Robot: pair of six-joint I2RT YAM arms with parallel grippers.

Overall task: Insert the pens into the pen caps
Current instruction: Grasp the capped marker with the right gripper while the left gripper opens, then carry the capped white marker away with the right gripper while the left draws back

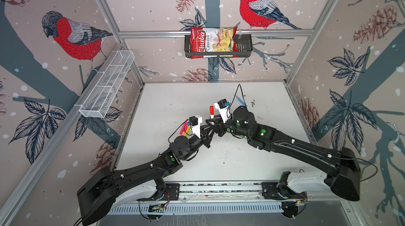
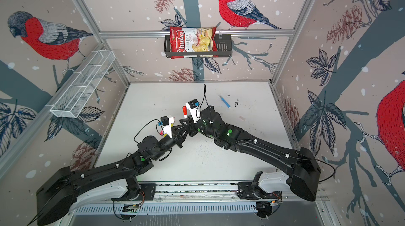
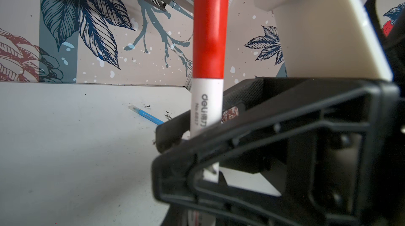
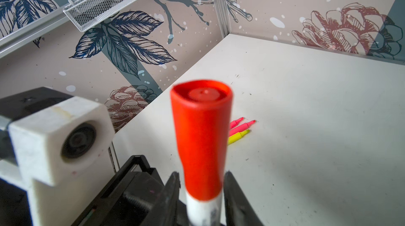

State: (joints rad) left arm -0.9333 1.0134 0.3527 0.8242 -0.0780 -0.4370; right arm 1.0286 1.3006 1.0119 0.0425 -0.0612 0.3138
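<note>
A white-barrelled pen (image 3: 207,104) stands upright at mid-table with a red pen cap (image 4: 201,139) seated on its top end. My left gripper (image 1: 210,124) is shut on the pen's lower end. My right gripper (image 4: 201,176) reaches in from the right with one finger on each side of the pen, just below the cap; a thin gap shows on one side. Two pink pens (image 4: 237,123) and a yellow pen (image 4: 238,136) lie together on the table left of the grippers. A blue pen (image 2: 224,101) with a clear cap on its tip lies toward the back, just right of the middle.
A faint pinkish smudge marks the white table (image 2: 252,165) right of the middle. Black specks are scattered mid-table. A white mesh shelf (image 1: 107,84) hangs on the left wall. A black basket (image 1: 243,48) with a chips bag (image 1: 212,41) hangs on the back wall.
</note>
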